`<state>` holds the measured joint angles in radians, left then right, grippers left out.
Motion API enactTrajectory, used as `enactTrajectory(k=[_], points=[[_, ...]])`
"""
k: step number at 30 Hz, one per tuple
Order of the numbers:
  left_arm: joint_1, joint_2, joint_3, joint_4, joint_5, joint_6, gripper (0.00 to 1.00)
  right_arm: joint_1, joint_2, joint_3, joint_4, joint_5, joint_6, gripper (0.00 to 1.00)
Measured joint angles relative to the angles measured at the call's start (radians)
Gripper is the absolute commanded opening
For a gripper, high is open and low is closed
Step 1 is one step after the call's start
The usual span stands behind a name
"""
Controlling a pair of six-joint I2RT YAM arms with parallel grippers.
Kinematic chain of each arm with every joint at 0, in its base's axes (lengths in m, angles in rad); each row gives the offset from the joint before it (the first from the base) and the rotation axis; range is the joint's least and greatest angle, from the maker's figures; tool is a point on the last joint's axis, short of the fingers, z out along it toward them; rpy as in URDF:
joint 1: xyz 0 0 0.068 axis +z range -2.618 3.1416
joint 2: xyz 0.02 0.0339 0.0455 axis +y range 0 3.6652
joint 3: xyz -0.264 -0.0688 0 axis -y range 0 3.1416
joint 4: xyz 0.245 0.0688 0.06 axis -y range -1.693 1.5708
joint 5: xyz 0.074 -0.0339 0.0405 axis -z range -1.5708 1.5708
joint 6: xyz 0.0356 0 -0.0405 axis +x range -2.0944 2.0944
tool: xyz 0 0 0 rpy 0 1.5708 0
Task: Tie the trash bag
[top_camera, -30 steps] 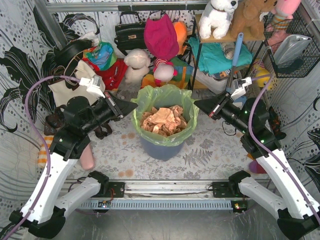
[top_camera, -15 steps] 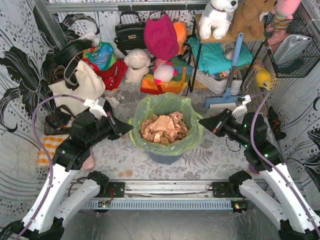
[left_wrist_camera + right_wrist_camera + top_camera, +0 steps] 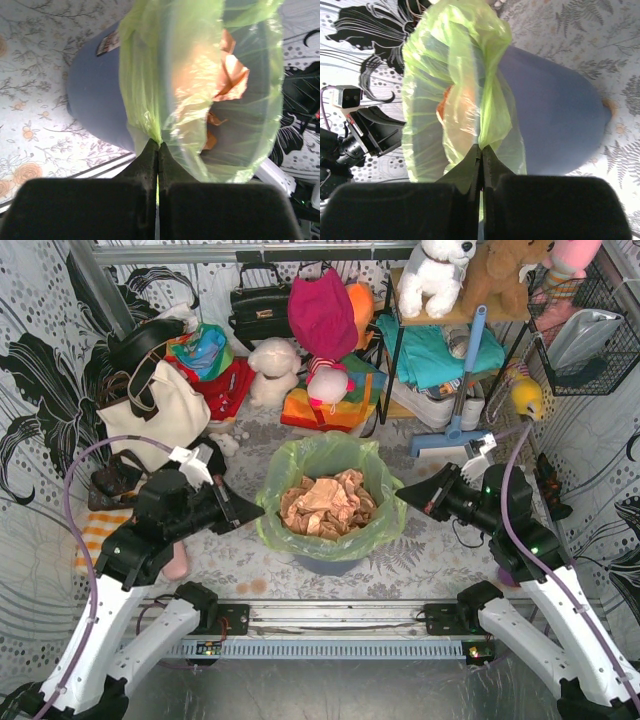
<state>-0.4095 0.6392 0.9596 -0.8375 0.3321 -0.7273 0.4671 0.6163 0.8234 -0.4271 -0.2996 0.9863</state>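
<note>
Found at the middle of the surface [image 3: 430, 540]: the trash bag [image 3: 330, 452], standing in the bin [image 3: 325, 562], mouth open, crumpled paper [image 3: 325, 502] inside. Pinched at two opposite spots of its rim: by the left pincer [image 3: 260, 509] on the left side, by the right pincer [image 3: 399, 496] on the right. Same in both wrist views, with a fold of green film nipped between tips pressed together.

Since a second ago: a retreat of both arms toward the near edge, a wider stretch of the mouth, less of the bin showing below. Probably the rim being lowered back down around the bin, ready for gathering. No knot yet. Farther back, at left, a tote bag [image 3: 165, 410].
</note>
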Motion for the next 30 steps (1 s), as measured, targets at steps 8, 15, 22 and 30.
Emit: enactTrajectory(k=[8, 15, 22, 30], points=[[0.000, 0.086, 0.208, -0.036, 0.091, 0.008, 0.00, 0.000, 0.110, 0.170, 0.024, -0.035, 0.015, 0.00], [0.000, 0.156, 0.330, -0.022, 0.155, -0.002, 0.00, 0.000, 0.188, 0.286, 0.093, -0.068, 0.013, 0.00], [0.000, 0.165, 0.259, 0.131, 0.211, -0.065, 0.00, 0.006, 0.249, 0.242, 0.232, -0.118, 0.028, 0.00], [0.000, 0.175, 0.214, 0.060, 0.029, 0.024, 0.00, 0.016, 0.211, 0.124, 0.203, -0.048, 0.019, 0.00]])
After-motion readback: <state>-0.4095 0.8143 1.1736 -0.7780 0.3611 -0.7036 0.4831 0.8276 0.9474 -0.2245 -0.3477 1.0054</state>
